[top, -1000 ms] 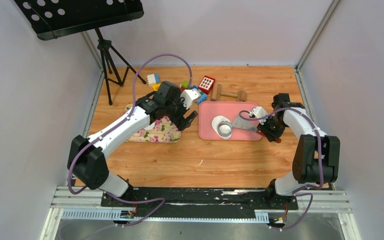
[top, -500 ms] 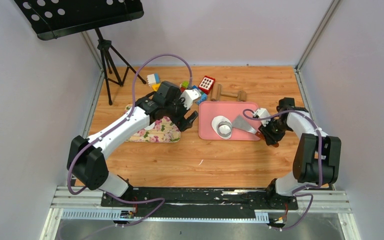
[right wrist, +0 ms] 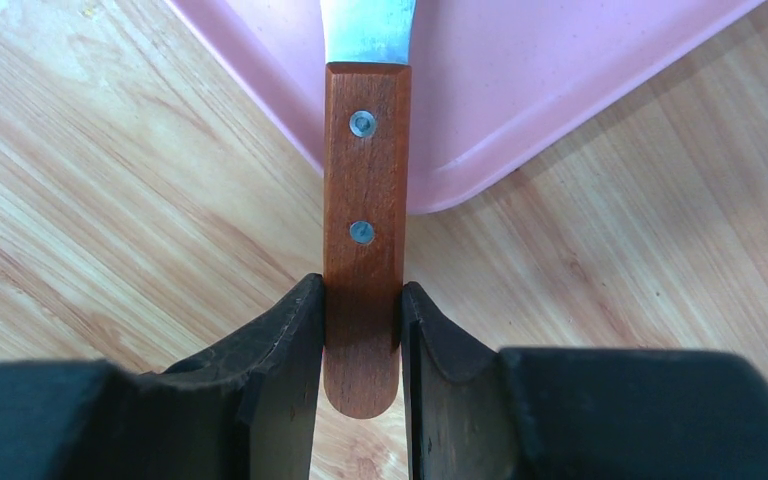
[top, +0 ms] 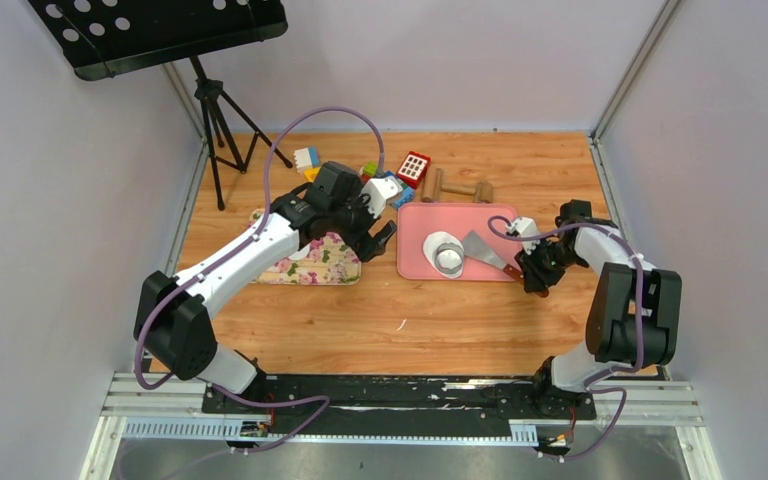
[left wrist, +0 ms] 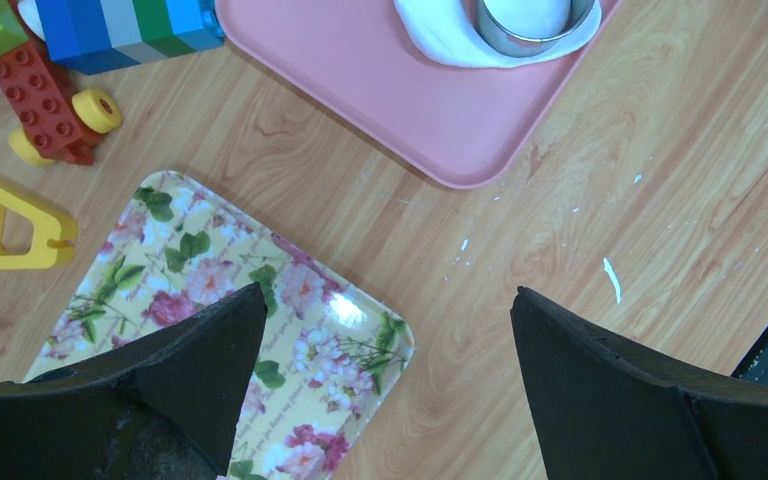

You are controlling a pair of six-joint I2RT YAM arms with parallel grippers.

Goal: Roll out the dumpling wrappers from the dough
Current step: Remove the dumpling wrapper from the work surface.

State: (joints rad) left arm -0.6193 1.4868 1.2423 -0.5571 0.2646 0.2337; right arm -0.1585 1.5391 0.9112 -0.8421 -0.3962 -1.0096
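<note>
1. Standing at the far left corner, a black music stand on its tripod overhangs the wooden table.
2. The left arm reaches forward over a floral tray. This tray lies flat just left of the pink tray, with a strip of bare table between them.
3. The left gripper hangs above the floral tray's right edge. Its jaws are spread wide and there is nothing between them.
4. Toy blocks lie scattered behind the floral tray, near the pink tray's far left corner.
5. A wooden tool lies just behind the pink tray.
6. The pink tray sits mid-table. On it stands a metal ring.
7. The dough is a flat white sheet on the pink tray. The ring is pressed onto it, and white also fills the ring's inside. Whether that inner part is cut free cannot be told.
8. A scraper has its metal blade over the tray, right of the ring. Its wooden handle crosses the tray's rim out over the table.
9. The right gripper has its jaws narrowed, pinching the scraper's handle near its end.
</note>
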